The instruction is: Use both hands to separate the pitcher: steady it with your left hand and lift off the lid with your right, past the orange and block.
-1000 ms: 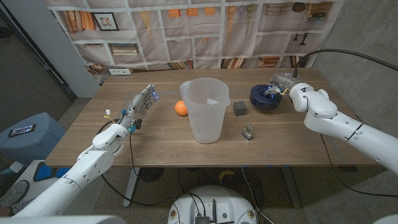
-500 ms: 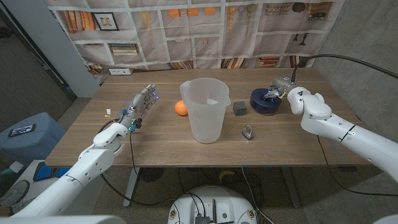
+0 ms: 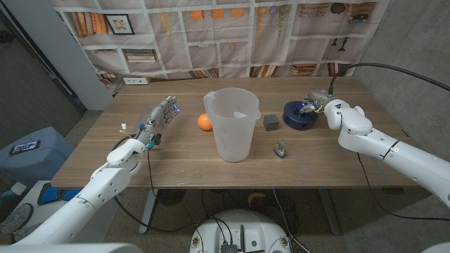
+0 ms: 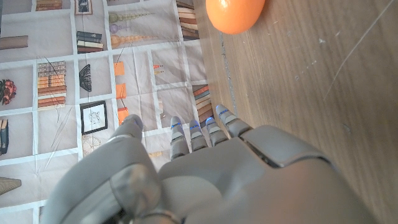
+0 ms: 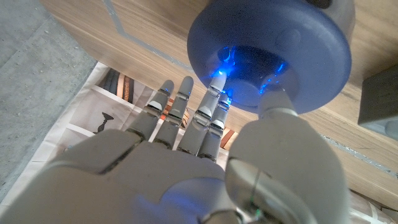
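Note:
The clear plastic pitcher (image 3: 231,123) stands upright and lidless at the table's middle. Its dark blue lid (image 3: 299,116) (image 5: 311,50) sits on the table at the far right, beyond the grey block (image 3: 271,122) (image 5: 379,99). My right hand (image 3: 314,103) (image 5: 186,155) is at the lid, with its thumb and one fingertip pressed into the lid's hollow top and the other fingers reaching past its rim. The orange (image 3: 204,121) (image 4: 235,14) lies just left of the pitcher. My left hand (image 3: 159,117) (image 4: 205,174) hovers left of the orange with fingers stretched out, apart from the pitcher and holding nothing.
A small metal padlock-like object (image 3: 280,148) lies right of the pitcher's base. A tiny white item (image 3: 121,128) sits near the table's left edge. A printed cloth hangs behind the table (image 3: 337,161).
My right hand and the lid have sunk slightly toward the table by the block. The left hand has barely shifted.

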{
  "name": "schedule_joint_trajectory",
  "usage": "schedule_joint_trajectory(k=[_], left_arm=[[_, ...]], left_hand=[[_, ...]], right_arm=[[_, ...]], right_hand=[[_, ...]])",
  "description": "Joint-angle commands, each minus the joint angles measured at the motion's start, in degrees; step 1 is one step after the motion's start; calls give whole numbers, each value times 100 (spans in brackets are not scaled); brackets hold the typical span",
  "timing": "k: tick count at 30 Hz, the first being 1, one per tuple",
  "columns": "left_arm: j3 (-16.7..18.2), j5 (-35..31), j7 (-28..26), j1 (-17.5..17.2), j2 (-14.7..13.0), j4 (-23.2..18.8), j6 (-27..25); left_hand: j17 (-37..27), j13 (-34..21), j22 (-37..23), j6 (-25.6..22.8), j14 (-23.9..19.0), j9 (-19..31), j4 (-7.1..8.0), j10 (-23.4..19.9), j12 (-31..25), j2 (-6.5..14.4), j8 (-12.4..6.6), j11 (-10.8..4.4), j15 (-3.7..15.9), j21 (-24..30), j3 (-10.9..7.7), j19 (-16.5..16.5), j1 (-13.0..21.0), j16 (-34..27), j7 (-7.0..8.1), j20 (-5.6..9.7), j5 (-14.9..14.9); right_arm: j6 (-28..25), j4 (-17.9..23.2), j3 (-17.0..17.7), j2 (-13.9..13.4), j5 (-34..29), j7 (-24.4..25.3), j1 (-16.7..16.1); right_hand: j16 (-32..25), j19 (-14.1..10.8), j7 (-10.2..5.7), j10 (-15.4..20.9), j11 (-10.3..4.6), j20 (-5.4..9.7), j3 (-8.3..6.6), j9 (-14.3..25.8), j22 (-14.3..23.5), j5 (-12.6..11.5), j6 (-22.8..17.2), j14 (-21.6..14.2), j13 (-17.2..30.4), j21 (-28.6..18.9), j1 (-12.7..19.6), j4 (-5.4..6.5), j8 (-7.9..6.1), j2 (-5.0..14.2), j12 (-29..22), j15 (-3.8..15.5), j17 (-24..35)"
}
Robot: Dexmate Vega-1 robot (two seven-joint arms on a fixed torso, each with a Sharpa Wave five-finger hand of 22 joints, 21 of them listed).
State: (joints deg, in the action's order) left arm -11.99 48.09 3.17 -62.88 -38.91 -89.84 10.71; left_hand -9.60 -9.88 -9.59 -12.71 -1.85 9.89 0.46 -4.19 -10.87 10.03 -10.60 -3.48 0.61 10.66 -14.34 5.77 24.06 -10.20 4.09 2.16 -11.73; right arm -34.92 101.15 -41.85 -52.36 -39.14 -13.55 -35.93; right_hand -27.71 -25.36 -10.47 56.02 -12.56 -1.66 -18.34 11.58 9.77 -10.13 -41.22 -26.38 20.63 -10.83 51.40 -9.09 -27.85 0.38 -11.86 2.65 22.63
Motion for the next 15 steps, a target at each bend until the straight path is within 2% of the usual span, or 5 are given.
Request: schedule_joint_trajectory(k=[1, 3, 4, 8, 15], left_arm=[[-26, 35, 77, 41, 37, 96, 27], [-25, 37, 69, 44, 38, 103, 22], [-24, 45, 81, 46, 44, 113, 28], [-33, 57, 114, 64, 55, 148, 32], [-38, 72, 161, 85, 66, 205, 43]], left_hand=[[-12, -7, -14, -66, -50, 10, 0, -78, -40, 31, -16, -28, -8, 41, -51, 26, -43, -22, -7, 76, -36], [-12, -7, -14, -71, -57, 10, 4, -87, -42, 32, -16, -29, -10, 40, -58, 28, -50, -23, -8, 75, -37], [-12, -7, -14, -72, -61, 10, 5, -87, -41, 33, -15, -24, -7, 41, -61, 29, -53, -24, -6, 73, -38], [-13, -7, -15, -84, -75, 11, 14, -111, -45, 30, -14, -41, -4, 41, -77, 35, -72, -25, -8, 78, -38], [-14, -8, -15, -98, -91, 11, 22, -125, -44, 25, -13, -38, -5, 42, -96, 46, -95, -24, -14, 79, -39]], right_arm=[[-125, 59, -122, 0, -23, -266, 132], [-107, 82, -112, -20, 19, -330, 150], [-144, 96, -107, -14, 26, -357, 156], [-165, 158, -76, -45, 109, -466, 179], [-94, 244, -65, -112, 226, -640, 237]], right_hand=[[93, 65, -219, -282, -1, -154, 83, 100, 6, -41, 4, 156, 34, -2, -103, 29, 117, -125, 56, 718, 8], [100, 88, -217, -449, 1, -167, 112, 84, 5, -53, 85, 189, 25, -2, -140, 43, 163, -146, 89, 718, 32], [118, 129, -213, -635, 1, -195, 140, 51, 5, -65, 277, 245, 29, 0, -187, 60, 267, -157, 104, 727, 58], [206, 216, -214, -976, 12, -275, 218, 2, 5, -81, 457, 450, 59, 4, -320, 94, 397, -214, 108, 705, 89], [365, 392, -214, -1672, 19, -420, 336, -17, 3, -146, 941, 790, 49, 15, -516, 108, 671, -316, 123, 547, 136]])
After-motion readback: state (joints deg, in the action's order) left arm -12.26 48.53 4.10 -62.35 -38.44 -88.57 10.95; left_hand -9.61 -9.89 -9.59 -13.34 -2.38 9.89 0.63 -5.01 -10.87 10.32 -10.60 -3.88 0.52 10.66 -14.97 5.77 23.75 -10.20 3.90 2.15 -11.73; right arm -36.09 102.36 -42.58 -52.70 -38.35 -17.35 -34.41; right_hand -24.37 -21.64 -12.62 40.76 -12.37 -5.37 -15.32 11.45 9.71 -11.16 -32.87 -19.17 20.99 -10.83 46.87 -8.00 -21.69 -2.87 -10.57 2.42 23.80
